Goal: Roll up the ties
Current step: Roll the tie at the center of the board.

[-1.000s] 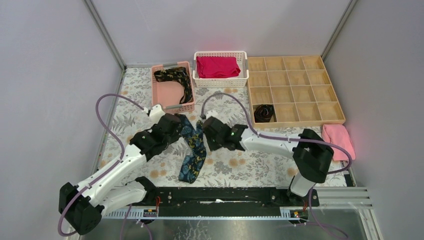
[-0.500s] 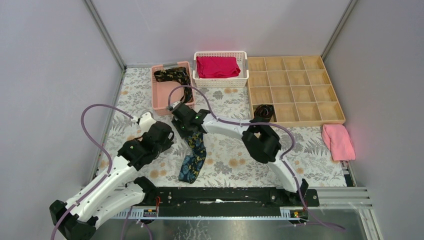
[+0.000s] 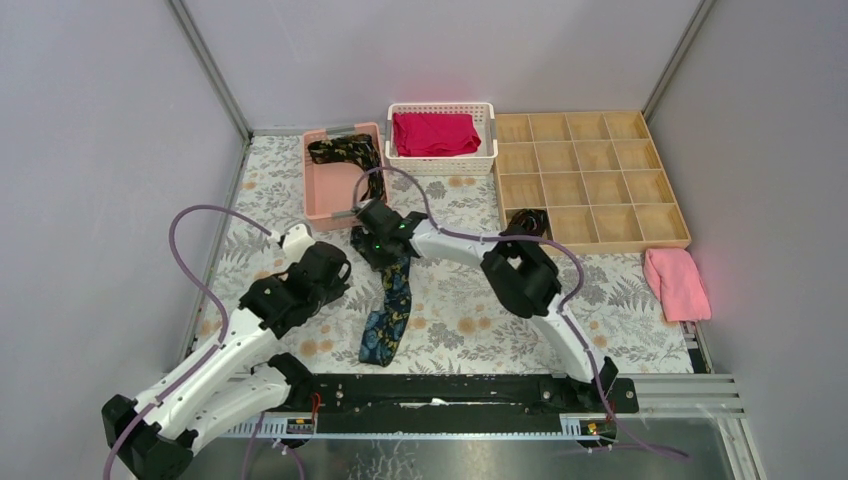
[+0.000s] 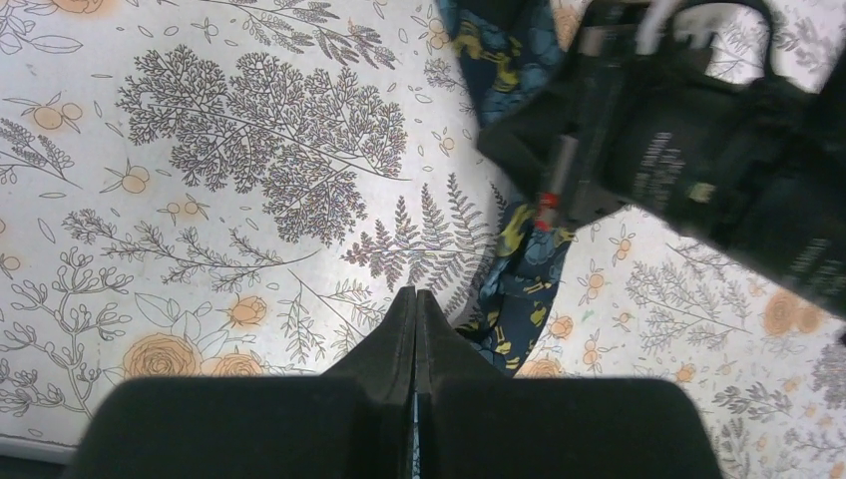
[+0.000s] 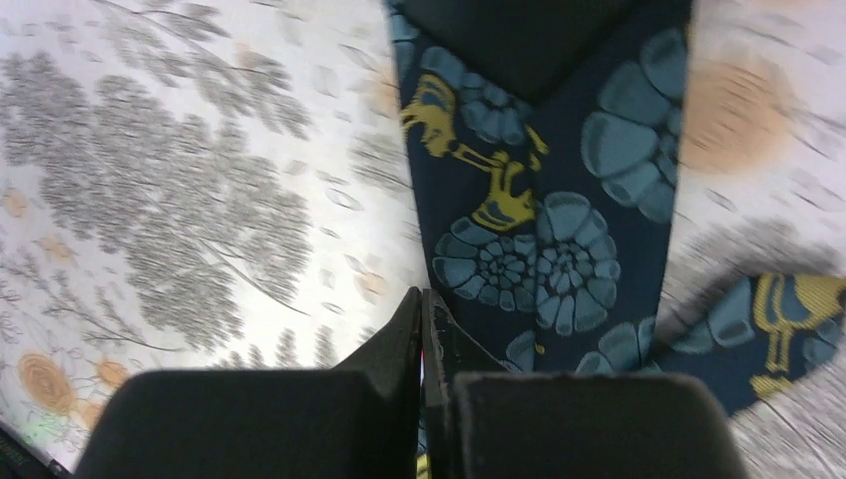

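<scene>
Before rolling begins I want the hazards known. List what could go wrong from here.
1. The right pincer is shut at the edge of the blue tie; whether it grips fabric is unclear, so it may slip or drag it askew.
2. The tie's far end looks folded over itself, so a roll may start crooked.
3. The left pincer, shut and empty beside the tie, is close to the right one; they might collide.

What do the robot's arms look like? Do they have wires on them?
The left arm and right arm are made of white tubes joined by chunky black joints. A purple cable loops along each one. The right wrist has a tiny green light and small white lettering. The left end effector and right end effector each have two black wedge-shaped fingers.
</scene>
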`<state>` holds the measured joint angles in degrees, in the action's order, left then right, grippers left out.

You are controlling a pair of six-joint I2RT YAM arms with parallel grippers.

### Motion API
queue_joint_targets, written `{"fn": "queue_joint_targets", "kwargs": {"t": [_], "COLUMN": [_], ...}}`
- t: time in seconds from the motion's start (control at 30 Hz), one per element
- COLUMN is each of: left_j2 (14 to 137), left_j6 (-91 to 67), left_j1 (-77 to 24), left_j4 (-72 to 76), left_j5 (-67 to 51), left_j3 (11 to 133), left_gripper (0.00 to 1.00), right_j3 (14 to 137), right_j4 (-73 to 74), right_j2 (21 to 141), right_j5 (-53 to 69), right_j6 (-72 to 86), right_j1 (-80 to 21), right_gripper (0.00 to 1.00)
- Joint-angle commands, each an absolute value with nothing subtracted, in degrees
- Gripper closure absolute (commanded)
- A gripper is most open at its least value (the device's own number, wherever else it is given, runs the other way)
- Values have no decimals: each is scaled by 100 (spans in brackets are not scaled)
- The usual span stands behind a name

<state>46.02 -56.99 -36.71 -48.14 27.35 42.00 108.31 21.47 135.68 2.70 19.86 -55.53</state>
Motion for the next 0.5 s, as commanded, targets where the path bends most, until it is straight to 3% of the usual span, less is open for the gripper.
{"fn": "queue_joint_targets", "kwargs": {"t": [0.0, 0.37, 0.47], "left_j2": [4825, 6120, 6547], "left_j6": [-5420, -4184, -3795], "left_j1": [-3656, -3654, -3659], "left_j4": [-4449, -3172, -3009], "left_j5": [2628, 1467, 1141], "left_j3": [4260, 4416, 4622], "left_gripper": [100, 100, 92], "right_j3": [9670, 8227, 8106], "right_j4": [2271, 1807, 1765], "right_j2": [13007, 12264, 12167], "right_j5": [-209, -489, -499], "right_j6": [2160, 2069, 2057], "right_j1": [-5005, -4129, -3917], "right_gripper": [100, 100, 100]}}
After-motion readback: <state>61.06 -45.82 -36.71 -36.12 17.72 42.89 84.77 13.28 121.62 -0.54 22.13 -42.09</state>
